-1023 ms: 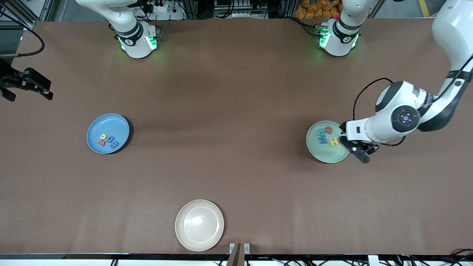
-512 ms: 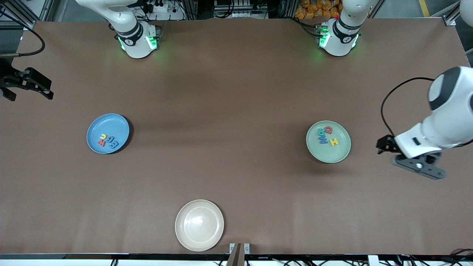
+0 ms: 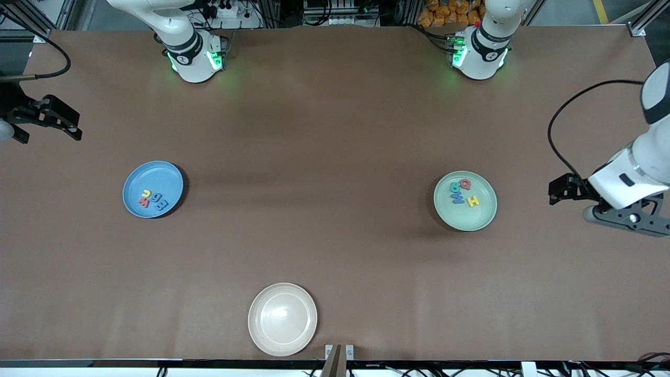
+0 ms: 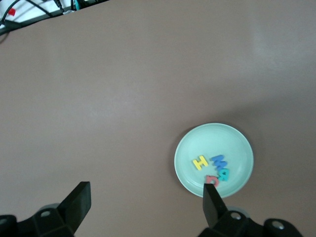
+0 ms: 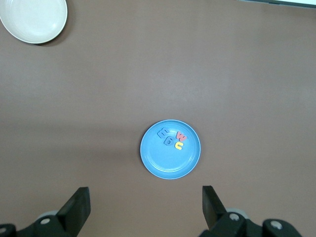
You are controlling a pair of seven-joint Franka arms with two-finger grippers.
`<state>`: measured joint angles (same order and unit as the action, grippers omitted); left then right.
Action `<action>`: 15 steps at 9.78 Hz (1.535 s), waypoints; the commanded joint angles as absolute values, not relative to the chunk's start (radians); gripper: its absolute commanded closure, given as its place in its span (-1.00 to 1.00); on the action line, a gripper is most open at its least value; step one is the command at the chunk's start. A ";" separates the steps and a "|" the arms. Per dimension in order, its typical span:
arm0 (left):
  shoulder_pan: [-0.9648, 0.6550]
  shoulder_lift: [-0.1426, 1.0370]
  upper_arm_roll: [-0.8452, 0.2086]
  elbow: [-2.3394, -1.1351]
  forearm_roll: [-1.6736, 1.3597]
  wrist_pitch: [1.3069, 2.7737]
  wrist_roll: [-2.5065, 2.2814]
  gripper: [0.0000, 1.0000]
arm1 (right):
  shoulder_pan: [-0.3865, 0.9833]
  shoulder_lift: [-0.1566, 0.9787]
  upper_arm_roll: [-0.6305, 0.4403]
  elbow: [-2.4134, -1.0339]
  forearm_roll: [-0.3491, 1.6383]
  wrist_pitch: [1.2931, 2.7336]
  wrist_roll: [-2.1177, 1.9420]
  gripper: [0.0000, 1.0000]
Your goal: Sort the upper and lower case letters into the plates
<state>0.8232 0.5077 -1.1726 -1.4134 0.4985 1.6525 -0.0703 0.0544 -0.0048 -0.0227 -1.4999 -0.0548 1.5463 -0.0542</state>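
Note:
The sky blue plate (image 3: 163, 175) lies toward the right arm's end of the table and holds several small letters (image 3: 152, 200) in yellow, red and blue. The mint green plate (image 3: 479, 215) lies toward the left arm's end and holds several letters (image 3: 464, 192) in red, teal, blue and yellow. My left gripper (image 3: 628, 220) hangs open and empty over bare table beside the mint plate (image 4: 222, 140), its fingers (image 4: 211, 201) spread wide. My right gripper (image 3: 48, 134) waits open and empty at the table's edge, looking down on the blue plate (image 5: 170, 165).
A cream-white plate (image 3: 282, 319) with nothing on it sits near the table's front edge, nearer the camera than both other plates; it also shows in the right wrist view as the cream plate (image 5: 33, 17). Brown table (image 3: 324, 173) stretches between the plates.
My left arm has pulled away from the mint green plate's rim toward its own end of the table, gripper open and empty. The right arm has barely shifted. The letters have stayed put.

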 commanded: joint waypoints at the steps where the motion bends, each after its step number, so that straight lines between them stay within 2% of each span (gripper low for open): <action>1: 0.821 0.468 -1.179 -1.391 0.437 1.576 -0.074 -1.00 | -0.017 -0.006 0.057 -1.488 -0.058 1.531 -0.044 -1.00; 9: 0.782 0.437 -1.178 -1.387 0.433 1.562 -0.083 -1.00 | -0.021 -0.009 0.049 -1.485 -0.008 1.516 -0.046 -1.00; 10: 0.717 0.413 -1.095 -1.375 0.430 1.559 -0.081 -1.00 | -0.021 -0.011 0.049 -1.485 -0.008 1.514 -0.046 -1.00; 13: 0.455 0.313 -0.716 -1.347 0.263 1.560 -0.068 -1.00 | -0.023 -0.009 0.048 -1.485 -0.008 1.516 -0.046 -1.00; 15: 0.227 0.267 -0.361 -1.348 0.027 1.562 -0.074 -1.00 | -0.023 -0.009 0.048 -1.486 -0.008 1.517 -0.043 -1.00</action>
